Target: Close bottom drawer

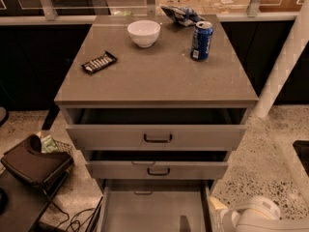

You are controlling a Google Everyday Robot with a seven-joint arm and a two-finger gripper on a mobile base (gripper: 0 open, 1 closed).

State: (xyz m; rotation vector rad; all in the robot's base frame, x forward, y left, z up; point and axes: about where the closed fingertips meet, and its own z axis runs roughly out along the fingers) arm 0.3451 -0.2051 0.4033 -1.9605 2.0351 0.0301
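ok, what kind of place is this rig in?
Probably an office kitchenette or break area: grey drawer cabinet with a white bowl, soda can and snack bar on top, speckled floor. Bottom drawer stands open; the gripper shows at the bottom right beside it.

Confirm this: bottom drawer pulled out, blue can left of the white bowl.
Wrong on one point: the camera view shows the blue can right of the white bowl. The bottom drawer is pulled out; the gripper shows at the bottom right, beside it.
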